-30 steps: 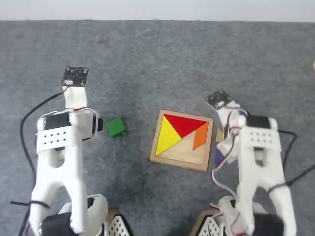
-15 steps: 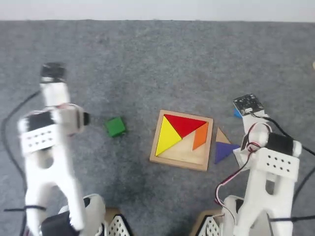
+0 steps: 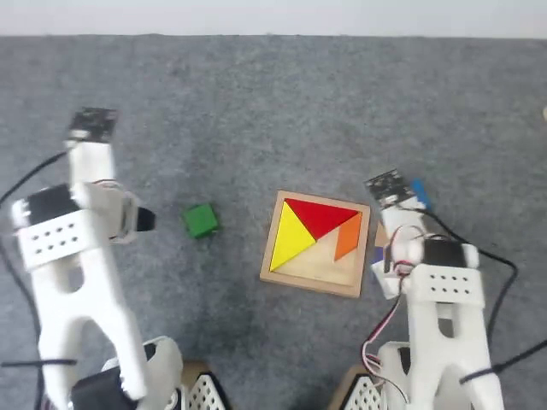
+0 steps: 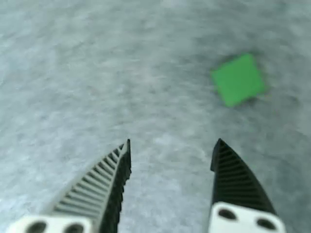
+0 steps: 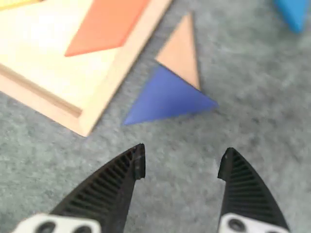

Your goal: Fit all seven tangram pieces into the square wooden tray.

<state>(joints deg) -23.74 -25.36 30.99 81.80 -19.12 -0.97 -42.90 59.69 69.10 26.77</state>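
Starting with the dark blue flat wooden triangle [image 5: 165, 97], probably the next pick. Lies flat on the grey carpet [image 3: 256, 102] just outside the square wooden tray [image 5: 39, 104], on the tray's right-arm side, butted up against a small tan wooden triangle [image 5: 181, 51] also just off the tray's rim.

Probably light, thin and rigid, with a smooth painted face, so likely a bit slick and with barely any height to bite on. Best guess for a hold: across two straight edges near the middle, tips pressed low into the carpet pile. Not by a corner, or expect it to twist out. Main risk, as far as I can judge: dragging the tan neighbour along.

Inside the tray: red wooden triangle [image 3: 320, 216], yellow wooden triangle [image 3: 291, 239] and orange wooden parallelogram [image 3: 347, 237] already seated, with bare wood left on the tray's near side. Three of seven in, by my count. Light blue wooden piece [image 5: 294, 12] farther out from the tray on that same right side. Green wooden square [image 3: 200, 219] well apart from the tray on the opposite side.

Right gripper [image 5: 184, 154] hovering just short of the blue triangle, off the tray's corner, jaws spread wide with nothing between them. Left gripper [image 4: 173, 145] out beyond the green square from the tray, jaws likewise spread and empty.
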